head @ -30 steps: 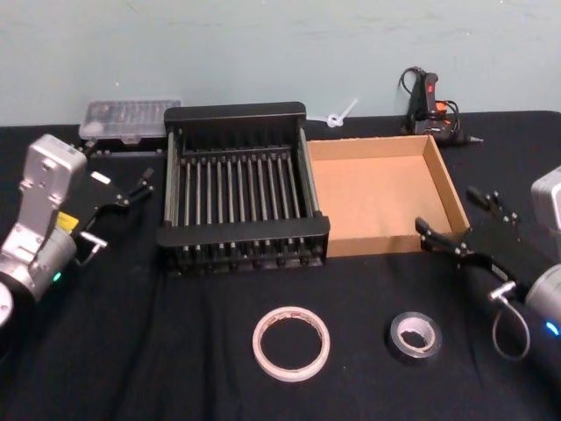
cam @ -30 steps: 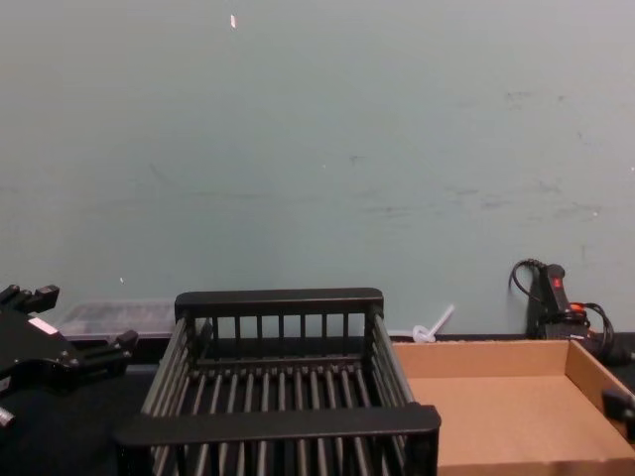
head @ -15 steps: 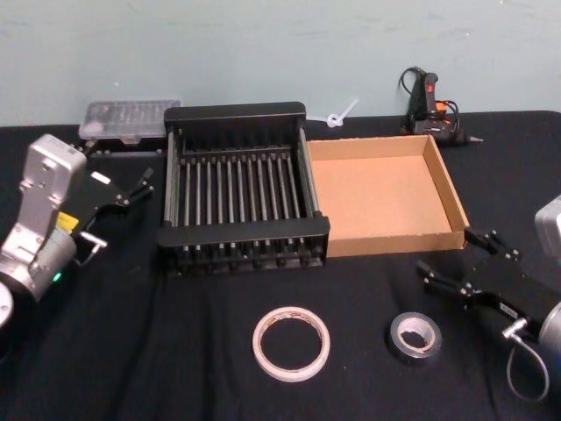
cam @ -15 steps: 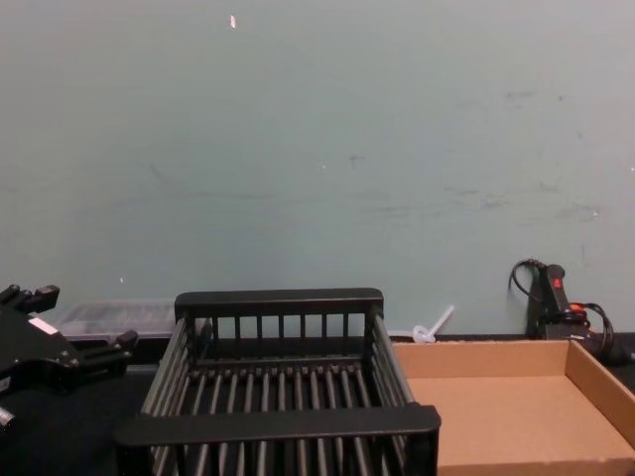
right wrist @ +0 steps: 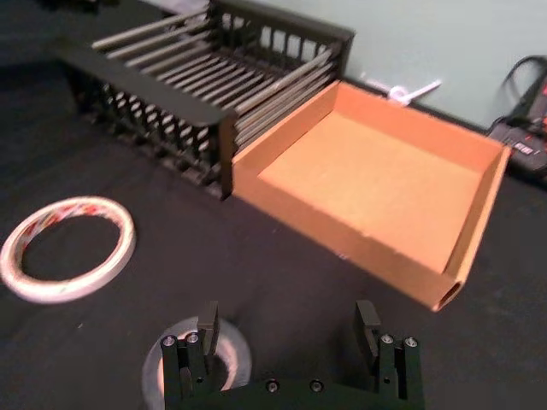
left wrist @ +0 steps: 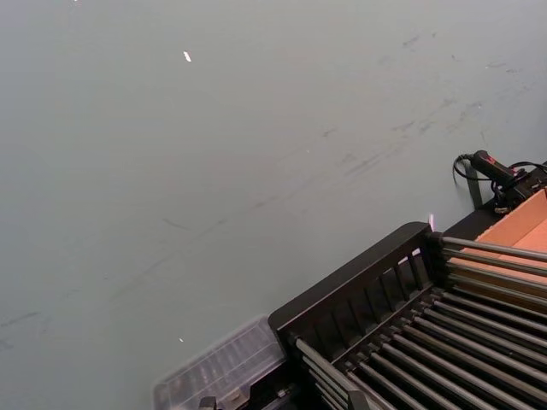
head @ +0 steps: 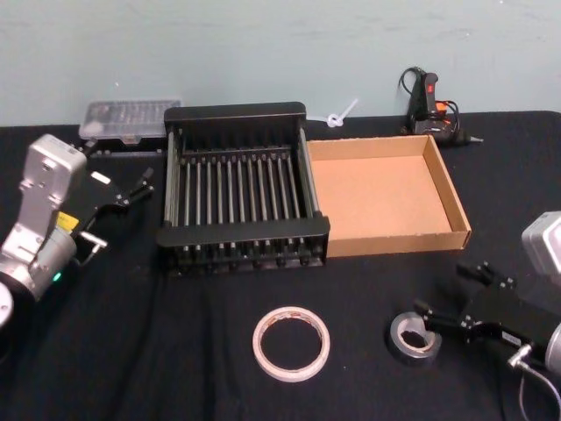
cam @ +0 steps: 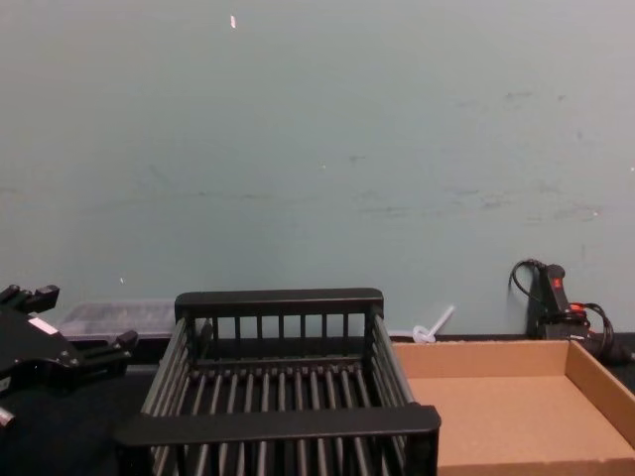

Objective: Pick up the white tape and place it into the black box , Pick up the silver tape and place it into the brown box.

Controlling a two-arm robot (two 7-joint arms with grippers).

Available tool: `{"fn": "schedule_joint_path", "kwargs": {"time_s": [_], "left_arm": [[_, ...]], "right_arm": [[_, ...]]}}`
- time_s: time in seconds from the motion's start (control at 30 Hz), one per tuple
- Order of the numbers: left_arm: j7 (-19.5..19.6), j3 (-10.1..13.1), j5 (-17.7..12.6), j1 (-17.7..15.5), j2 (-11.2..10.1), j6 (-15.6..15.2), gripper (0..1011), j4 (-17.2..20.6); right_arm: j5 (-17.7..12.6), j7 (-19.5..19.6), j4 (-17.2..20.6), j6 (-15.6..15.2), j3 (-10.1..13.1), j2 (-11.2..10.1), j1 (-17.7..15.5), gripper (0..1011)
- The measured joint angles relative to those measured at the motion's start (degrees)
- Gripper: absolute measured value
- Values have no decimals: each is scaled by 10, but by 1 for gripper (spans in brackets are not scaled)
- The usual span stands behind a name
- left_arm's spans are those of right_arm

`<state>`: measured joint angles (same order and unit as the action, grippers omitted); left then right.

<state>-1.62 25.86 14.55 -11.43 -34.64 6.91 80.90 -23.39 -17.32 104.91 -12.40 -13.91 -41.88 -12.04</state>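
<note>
Neither placement done. The wide, thin white tape ring [head: 291, 343] lies flat on the black-clothed table [head: 175, 351], in front of the empty black slatted plastic crate [head: 243, 237]. The small thick grey-silver tape roll [head: 412, 338] lies to its right, in front of the empty shallow brown cardboard box [head: 382, 198].

Right pincer [head: 449, 300] is spread wide, one finger over the roll's hole; nothing gripped.

Vs. 1 s ago: right pincer dropped from box corner to roll. Left pincer [head: 116, 210] parked, spread, beside crate; unchanged.
</note>
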Motion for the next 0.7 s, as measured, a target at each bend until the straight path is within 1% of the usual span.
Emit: {"fn": "schedule_joint_path", "kwargs": {"time_s": [0.07, 0.33, 0.5, 0.7], "left_arm": [[0, 0, 0, 0, 0, 0, 1001, 0], [0, 0, 0, 0, 0, 0, 1001, 0], [0, 0, 0, 0, 0, 0, 1001, 0], [0, 0, 0, 0, 0, 0, 1001, 0]], "right_arm": [[2, -6, 3, -10, 0, -3, -3, 1002], [11, -21, 8, -31, 2, -6, -7, 1002], [20, -26, 7, -42, 4, -2, -6, 1002], [29, -32, 1, -47, 5, 5, -1, 1002]]}}
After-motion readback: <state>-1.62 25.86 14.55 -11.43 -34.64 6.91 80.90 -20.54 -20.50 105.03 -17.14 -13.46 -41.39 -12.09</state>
